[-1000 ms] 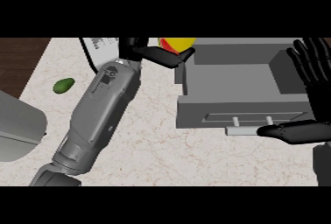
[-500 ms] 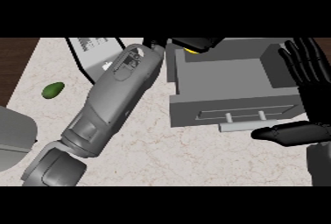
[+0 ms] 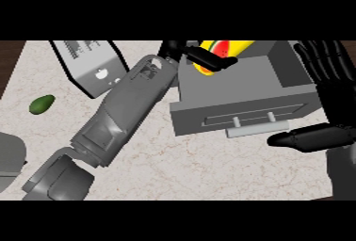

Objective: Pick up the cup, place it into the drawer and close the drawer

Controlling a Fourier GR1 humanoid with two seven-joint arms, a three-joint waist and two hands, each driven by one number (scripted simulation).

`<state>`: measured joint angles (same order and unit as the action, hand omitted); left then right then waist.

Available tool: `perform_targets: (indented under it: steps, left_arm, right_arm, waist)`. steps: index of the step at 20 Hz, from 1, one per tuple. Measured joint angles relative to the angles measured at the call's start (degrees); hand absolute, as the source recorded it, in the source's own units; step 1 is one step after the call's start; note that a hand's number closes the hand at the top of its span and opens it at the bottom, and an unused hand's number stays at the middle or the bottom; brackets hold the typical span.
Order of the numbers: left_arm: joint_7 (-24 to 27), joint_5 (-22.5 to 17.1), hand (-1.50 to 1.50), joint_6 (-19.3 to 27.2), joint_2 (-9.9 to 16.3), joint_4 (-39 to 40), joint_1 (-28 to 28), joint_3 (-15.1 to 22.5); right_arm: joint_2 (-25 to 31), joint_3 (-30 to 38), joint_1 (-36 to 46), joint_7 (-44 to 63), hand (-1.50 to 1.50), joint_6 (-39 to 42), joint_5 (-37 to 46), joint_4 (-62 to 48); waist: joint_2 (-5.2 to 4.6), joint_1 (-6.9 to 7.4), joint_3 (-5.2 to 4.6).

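A yellow cup with a red and green mark hangs over the left rear part of the open grey drawer, held in my left hand, whose black fingers curl round it and hide much of it. The left forearm crosses the counter diagonally from the lower left. My right hand stands open beside the drawer's right wall, fingers straight and pointing up, thumb stretched out just right of the drawer's handle.
A white box with printed lines lies at the back left. A green avocado-like fruit sits near the left edge. A grey rounded object shows at the lower left edge. Beige marbled counter spreads in front of the drawer.
My left hand has carried the cup to the right, from the drawer's left rear corner to above its inside. The right hand stays beside the drawer.
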<state>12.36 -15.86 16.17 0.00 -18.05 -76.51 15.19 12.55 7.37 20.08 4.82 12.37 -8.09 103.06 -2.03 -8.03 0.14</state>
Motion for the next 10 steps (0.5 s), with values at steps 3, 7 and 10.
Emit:
perform_targets:
  steps: [3,7,10]
  left_arm:
    - [-0.4,-0.64,-1.5,-0.52,0.01,1.04,0.45,2.48]
    - [1.19,-3.33,-1.5,-1.05,0.0,0.42,2.31,3.7]
    - [3.0,-6.33,-1.5,-0.96,0.0,-0.93,3.42,3.36]
  right_arm:
    - [-0.2,-0.63,1.56,-0.43,-1.5,0.41,-0.04,-1.08]
    - [-0.61,-1.53,2.3,-0.86,-1.5,1.41,-0.69,-1.59]
    - [-1.25,-3.66,3.09,-0.55,1.5,4.12,-2.91,-1.81]
  waist:
    - [-0.41,-1.31,0.02]
    - [-0.71,-2.65,-0.03]
    - [-0.88,-3.33,-0.05]
